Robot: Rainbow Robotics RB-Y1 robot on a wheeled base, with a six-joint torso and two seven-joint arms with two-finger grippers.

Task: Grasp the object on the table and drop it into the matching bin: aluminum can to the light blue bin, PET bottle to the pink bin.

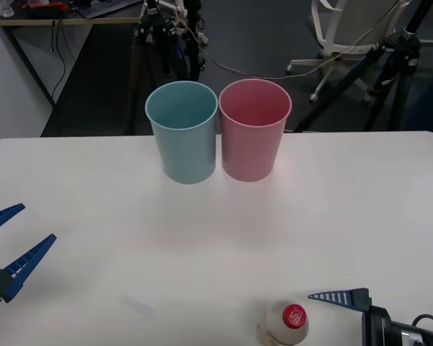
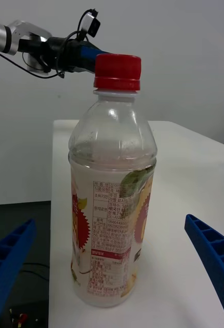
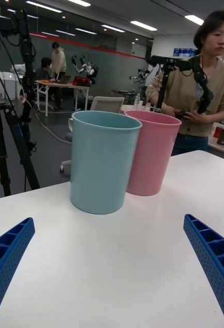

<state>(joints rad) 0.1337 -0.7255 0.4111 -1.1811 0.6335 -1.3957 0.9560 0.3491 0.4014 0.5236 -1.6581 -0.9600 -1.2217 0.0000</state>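
Clear plastic PET bottle (image 2: 112, 205) stands upright on the bench (image 1: 346, 209), red cap up. Right tool (image 2: 112, 271) points at it, fingers apart, not touching. Left tool (image 1: 3, 245) is spread too.

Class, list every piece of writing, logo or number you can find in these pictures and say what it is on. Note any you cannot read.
Bottle label: blocks of small print beside a red starburst, too small to read.
Bottle cap: a small white mark on the red top, not legible.
Blue bin and pink bin: no writing.
Table: no writing.
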